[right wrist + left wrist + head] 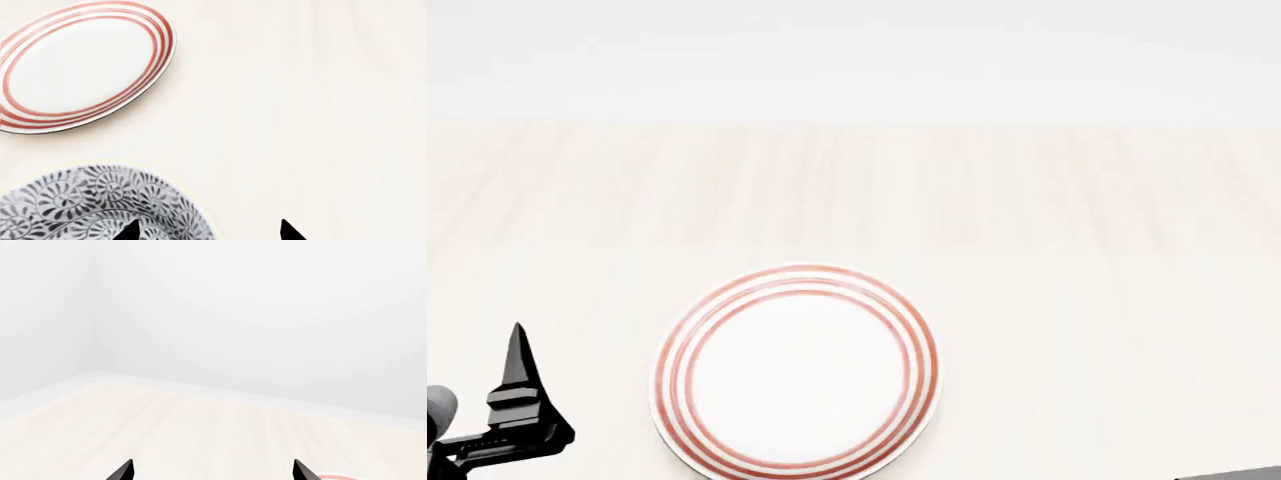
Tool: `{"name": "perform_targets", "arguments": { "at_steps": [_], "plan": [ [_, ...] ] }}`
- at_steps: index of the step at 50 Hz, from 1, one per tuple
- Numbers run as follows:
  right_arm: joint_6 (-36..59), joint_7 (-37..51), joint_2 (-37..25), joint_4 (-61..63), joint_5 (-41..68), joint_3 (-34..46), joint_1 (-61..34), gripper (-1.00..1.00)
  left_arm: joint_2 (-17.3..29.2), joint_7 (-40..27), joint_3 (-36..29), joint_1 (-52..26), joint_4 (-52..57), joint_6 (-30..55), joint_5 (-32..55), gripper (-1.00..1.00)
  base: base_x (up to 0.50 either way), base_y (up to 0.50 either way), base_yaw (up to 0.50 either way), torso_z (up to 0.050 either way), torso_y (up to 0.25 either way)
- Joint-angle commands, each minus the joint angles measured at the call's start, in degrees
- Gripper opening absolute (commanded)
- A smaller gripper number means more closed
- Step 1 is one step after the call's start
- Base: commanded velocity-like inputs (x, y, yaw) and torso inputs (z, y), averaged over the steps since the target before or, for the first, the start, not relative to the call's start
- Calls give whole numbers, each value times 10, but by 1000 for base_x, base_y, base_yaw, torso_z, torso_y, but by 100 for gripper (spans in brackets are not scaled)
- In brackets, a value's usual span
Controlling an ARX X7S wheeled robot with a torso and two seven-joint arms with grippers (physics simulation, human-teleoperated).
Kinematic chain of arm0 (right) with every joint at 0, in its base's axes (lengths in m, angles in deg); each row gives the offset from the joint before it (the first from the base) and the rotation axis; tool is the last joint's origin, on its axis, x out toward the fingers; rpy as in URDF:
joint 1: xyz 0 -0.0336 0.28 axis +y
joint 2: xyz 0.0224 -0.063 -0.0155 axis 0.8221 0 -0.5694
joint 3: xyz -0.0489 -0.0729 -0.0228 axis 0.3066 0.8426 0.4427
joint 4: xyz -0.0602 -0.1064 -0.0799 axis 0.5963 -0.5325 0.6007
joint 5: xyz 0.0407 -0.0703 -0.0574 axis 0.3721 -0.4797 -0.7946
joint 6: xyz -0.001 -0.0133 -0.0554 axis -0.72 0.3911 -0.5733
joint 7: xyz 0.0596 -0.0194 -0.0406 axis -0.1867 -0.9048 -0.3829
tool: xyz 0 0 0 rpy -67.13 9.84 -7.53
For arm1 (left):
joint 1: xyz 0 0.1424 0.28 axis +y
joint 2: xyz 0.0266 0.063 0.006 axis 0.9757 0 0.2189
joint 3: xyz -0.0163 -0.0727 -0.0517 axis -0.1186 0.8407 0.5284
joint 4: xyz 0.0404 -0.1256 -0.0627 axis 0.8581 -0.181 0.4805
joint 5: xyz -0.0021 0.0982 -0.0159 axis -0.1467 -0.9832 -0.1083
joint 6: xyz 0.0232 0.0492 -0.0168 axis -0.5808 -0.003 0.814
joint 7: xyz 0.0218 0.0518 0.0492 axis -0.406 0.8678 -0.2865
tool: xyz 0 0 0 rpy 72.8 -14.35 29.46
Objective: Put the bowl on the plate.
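My left end effector [210, 471] sits at the near left of the counter [1068, 220], beside the plate's left edge and not touching it; its two dark tips stand well apart with nothing between them, and its camera looks out over bare pale wood toward the wall. I judge it has no part in this step and should stay where it is, clear of the plate.

The plate [797, 370] lies flat near the middle of the near counter — white centre, three red rings, nothing on it yet. That is where the bowl has to end up, centred inside the rings.

The bowl [93, 205] is out of the head view; only my right wrist view shows it, resting on the counter a short way apart from the plate, with bare wood between them. My right end effector [207, 231] hangs over its rim, tips spread apart, one tip over the patterned inside and the other over the counter outside the wall — holding nothing yet.

To do this well, I would lower straight down so the rim wall sits deep between the tips, close firmly, then lift level; a tilted or shallow pinch on glazed ceramic would likely slip
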Motion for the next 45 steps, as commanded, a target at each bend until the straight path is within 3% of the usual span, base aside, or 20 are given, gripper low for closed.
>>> {"name": "perform_targets", "arguments": {
  "at_steps": [1, 40, 41, 45],
  "plan": [
    [55, -14, 4, -2, -12, 28, -43, 100, -8, 11, 11, 9, 0, -11, -12, 100, 0, 0, 0, 0, 0],
    [55, -50, 19, -54, -44, 63, -31, 100, 2, 2, 6, 10, 6, -13, 1, 100, 0, 0, 0, 0, 0],
    [51, -48, 20, -54, -44, 60, -29, -100, 2, 2, 6, 10, 6, -13, 1, 100, 0, 0, 0, 0, 0],
    [38, -58, 16, -35, -41, 54, -19, -100, 3, 1, 5, 9, 5, -13, 1, 100, 0, 0, 0, 0, 0]
  ]
}}
